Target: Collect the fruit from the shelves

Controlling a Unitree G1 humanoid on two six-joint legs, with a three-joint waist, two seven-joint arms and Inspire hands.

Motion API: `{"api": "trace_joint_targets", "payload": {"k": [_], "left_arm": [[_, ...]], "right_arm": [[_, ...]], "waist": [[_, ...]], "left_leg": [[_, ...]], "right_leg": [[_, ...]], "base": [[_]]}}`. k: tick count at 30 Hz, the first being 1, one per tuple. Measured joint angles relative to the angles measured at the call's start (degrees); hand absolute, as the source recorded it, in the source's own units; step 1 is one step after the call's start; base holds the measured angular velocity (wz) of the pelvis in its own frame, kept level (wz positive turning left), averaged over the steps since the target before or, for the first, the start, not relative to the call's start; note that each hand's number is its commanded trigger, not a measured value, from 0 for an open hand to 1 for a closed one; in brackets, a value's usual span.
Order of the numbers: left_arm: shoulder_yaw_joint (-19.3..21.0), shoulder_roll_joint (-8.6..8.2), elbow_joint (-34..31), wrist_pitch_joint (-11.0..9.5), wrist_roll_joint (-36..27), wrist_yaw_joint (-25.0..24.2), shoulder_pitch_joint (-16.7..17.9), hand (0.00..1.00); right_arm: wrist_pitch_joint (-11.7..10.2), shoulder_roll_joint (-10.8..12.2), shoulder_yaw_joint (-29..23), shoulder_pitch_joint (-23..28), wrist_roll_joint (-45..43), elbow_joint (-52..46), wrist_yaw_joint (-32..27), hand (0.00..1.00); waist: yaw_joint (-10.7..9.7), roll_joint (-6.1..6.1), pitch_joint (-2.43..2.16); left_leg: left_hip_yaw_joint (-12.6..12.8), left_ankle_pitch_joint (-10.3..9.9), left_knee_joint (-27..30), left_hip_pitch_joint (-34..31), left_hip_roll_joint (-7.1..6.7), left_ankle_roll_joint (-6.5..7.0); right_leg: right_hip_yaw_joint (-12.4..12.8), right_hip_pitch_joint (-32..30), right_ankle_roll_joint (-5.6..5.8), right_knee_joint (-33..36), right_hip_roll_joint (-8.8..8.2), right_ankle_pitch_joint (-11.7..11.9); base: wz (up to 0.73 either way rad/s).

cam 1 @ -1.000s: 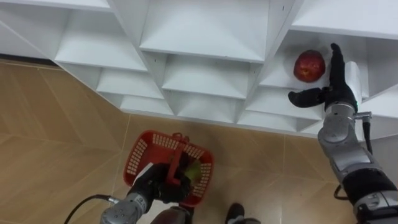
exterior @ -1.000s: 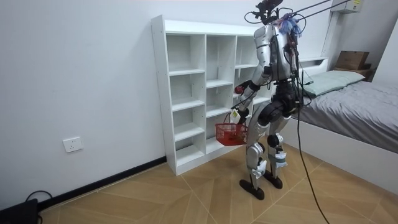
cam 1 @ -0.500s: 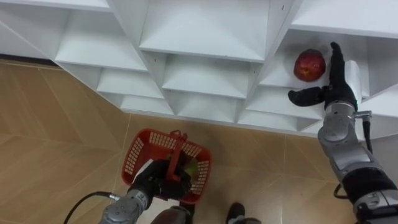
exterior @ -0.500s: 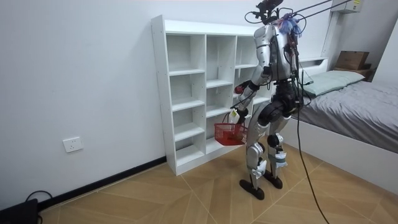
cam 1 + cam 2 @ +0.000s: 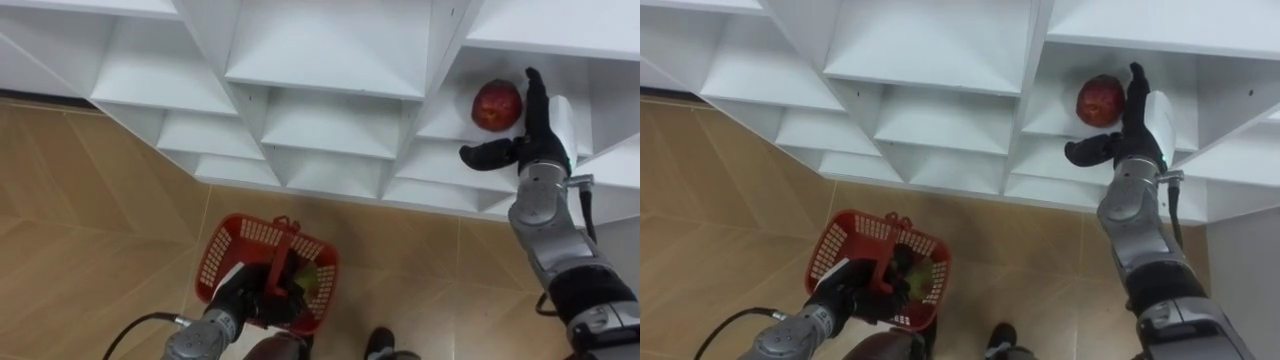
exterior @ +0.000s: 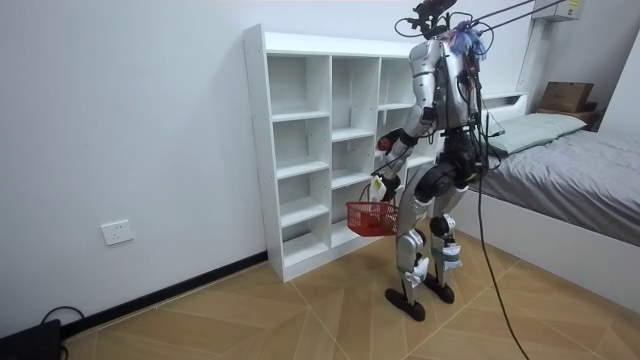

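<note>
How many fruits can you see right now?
2: a red apple on the shelf beside the right hand, and a green fruit in the red basket held by the left hand. More may be hidden in the basket.

1. A plain white wall (image 6: pixel 130 120) stands at the far side, with a socket (image 6: pixel 117 232) low on the room view's left.
2. A dark skirting board (image 6: pixel 180 285) meets the wooden herringbone floor (image 6: pixel 300 320).
3. A white closet (image 6: pixel 255 150) of open shelves stands against the wall.
4. A bed (image 6: pixel 580 190) with a grey cover and a pillow (image 6: pixel 540 128) lies on the room view's right.
</note>
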Motion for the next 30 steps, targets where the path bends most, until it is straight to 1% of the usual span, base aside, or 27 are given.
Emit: {"api": "trace_joint_targets", "payload": {"k": [15, 30], "left_arm": [[-0.3, -0.2, 1.3, 0.0, 0.0, -0.1, -0.7, 1.0], [-0.3, -0.22, 1.7, 0.0, 0.0, -0.1, -0.7, 1.0]], "right_arm": [[0.1, 0.0, 0.9, -0.6, 0.0, 0.0, 1.9, 0.0], [0.1, 0.0, 0.9, -0.6, 0.0, 0.0, 2.2, 0.0]], "waist": [[0.0, -0.04, 0.03], [-0.1, -0.24, 0.15]], "left_leg": [[0.0, 0.0, -0.1, 0.3, 0.0, 0.0], [0.0, 0.0, -0.1, 0.3, -0.01, 0.0]], "right_leg": [[0.0, 0.3, 0.0, -0.1, 0.0, 0.0], [0.0, 0.4, 0.01, -0.2, 0.0, 0.0]], "base": [[0.0], [0.0]]}}
